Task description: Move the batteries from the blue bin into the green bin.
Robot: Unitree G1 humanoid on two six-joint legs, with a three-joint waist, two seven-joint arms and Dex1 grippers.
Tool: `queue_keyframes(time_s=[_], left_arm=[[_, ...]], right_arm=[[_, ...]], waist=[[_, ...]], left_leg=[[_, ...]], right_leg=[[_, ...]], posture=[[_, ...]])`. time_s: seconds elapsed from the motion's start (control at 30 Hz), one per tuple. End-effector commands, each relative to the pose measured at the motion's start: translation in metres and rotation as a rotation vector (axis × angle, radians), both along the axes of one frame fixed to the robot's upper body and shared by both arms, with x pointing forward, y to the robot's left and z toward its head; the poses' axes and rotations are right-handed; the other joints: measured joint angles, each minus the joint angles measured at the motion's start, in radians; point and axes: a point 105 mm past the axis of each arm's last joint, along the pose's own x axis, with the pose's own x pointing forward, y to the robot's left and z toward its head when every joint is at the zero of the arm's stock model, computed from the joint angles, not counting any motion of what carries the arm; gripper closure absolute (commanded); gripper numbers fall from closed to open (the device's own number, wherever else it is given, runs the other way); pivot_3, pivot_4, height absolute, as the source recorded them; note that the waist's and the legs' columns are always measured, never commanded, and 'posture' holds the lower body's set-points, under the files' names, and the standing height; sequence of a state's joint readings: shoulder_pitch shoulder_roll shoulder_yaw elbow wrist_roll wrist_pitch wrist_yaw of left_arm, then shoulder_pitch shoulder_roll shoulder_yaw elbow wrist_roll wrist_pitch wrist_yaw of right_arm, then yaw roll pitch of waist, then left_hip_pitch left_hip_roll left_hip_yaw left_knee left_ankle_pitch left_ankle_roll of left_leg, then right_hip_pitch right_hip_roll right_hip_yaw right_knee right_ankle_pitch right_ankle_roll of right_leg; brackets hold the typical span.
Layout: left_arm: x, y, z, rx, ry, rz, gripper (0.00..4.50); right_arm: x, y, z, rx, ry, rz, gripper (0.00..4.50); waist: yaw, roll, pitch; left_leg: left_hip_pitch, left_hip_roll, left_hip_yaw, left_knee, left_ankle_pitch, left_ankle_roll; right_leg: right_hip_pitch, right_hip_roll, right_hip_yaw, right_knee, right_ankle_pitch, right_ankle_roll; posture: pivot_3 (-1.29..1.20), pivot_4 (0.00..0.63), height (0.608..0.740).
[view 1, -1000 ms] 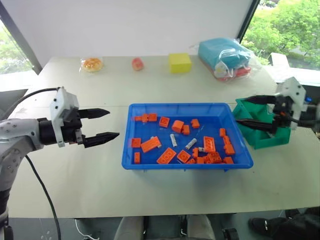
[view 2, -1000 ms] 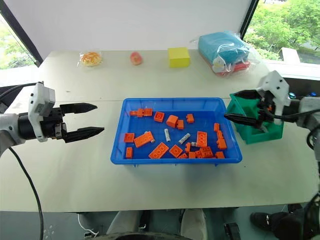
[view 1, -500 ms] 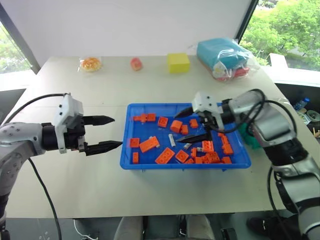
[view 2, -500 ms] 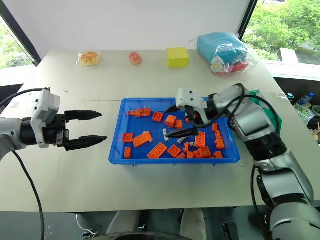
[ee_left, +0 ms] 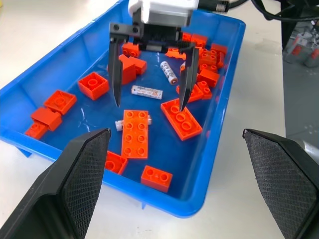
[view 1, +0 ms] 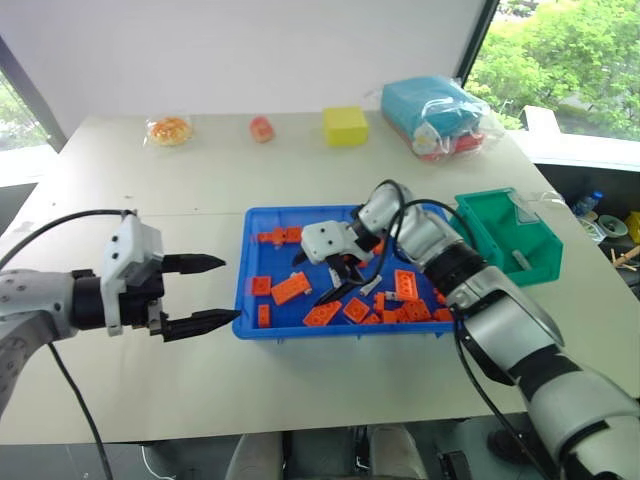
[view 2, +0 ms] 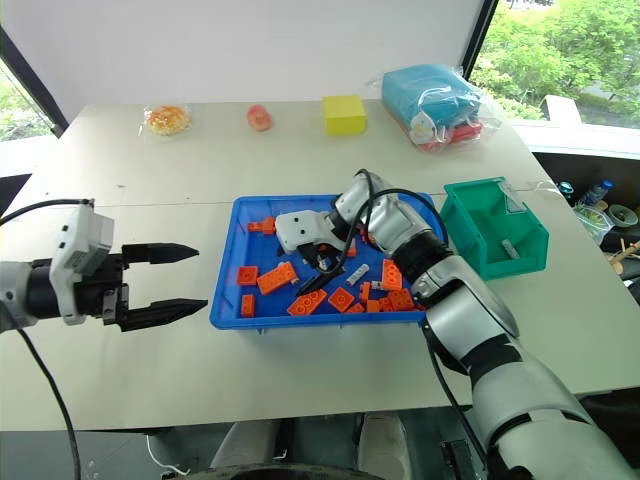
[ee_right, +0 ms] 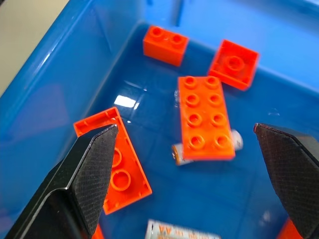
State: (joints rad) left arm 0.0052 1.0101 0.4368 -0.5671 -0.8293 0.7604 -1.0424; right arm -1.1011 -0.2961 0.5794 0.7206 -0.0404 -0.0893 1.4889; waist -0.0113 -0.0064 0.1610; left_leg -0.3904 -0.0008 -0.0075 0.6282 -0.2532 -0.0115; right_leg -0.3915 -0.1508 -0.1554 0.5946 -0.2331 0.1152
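Left gripper (view 1: 213, 293) spread wide and empty, beside the blue bin (view 1: 262, 331), right gripper (ee_left: 149, 97) spread wide over batteries (ee_left: 147, 91) among orange bricks (ee_left: 136, 133), holding nothing, green bin (view 1: 532, 270) far right

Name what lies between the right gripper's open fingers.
In the left wrist view, the right gripper straddles two batteries on the blue bin floor; orange bricks lie close by.

Inside the blue bin (ee_right: 45, 99), orange bricks (ee_right: 207, 117) are seen scattered; one battery (ee_right: 179, 153) is partly covered by the eight-stud brick, another battery (ee_right: 184, 231) lies nearer.
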Motion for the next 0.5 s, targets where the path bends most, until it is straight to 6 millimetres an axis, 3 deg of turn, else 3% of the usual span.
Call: queue_keyframes(time_s=[0.03, 0.33, 0.43, 0.5], left_arm=[[-0.004, 0.0, 0.012, 0.005, -0.053, 0.008, 0.05], [-0.005, -0.002, 0.013, -0.005, -0.058, 0.021, 0.05], [-0.003, -0.002, 0.015, -0.008, -0.064, 0.023, 0.0], [-0.001, -0.002, 0.017, -0.01, -0.068, 0.023, 0.0]], right_arm=[[0.004, 0.013, 0.008, 0.026, -0.053, 0.025, 0.0], [0.009, 0.024, -0.009, 0.031, -0.033, -0.019, 0.0], [0.009, 0.024, -0.01, 0.032, -0.028, -0.025, 0.85], [0.009, 0.025, -0.007, 0.048, -0.024, -0.03, 1.93]], waist=[[-0.001, 0.0, 0.0], [-0.002, 0.0, 0.0], [-0.002, 0.0, 0.0], [-0.002, 0.0, 0.0]], left_leg=[[0.0, 0.0, 0.0, 0.0, 0.0, 0.0], [0.001, -0.001, 0.003, -0.001, 0.0, -0.001], [0.001, -0.001, 0.003, -0.001, 0.0, -0.001], [0.001, -0.001, 0.004, -0.001, 0.0, -0.001]], right_leg=[[-0.001, 0.001, 0.001, 0.0, 0.0, 0.0], [-0.002, 0.001, 0.007, 0.0, 0.004, -0.007], [-0.002, 0.001, 0.007, 0.0, 0.003, -0.007], [-0.002, 0.001, 0.007, 0.0, 0.003, -0.008]], posture=[[0.0, 0.15, 0.706], [0.0, 0.15, 0.706], [0.0, 0.15, 0.706], [0.0, 0.15, 0.706]])
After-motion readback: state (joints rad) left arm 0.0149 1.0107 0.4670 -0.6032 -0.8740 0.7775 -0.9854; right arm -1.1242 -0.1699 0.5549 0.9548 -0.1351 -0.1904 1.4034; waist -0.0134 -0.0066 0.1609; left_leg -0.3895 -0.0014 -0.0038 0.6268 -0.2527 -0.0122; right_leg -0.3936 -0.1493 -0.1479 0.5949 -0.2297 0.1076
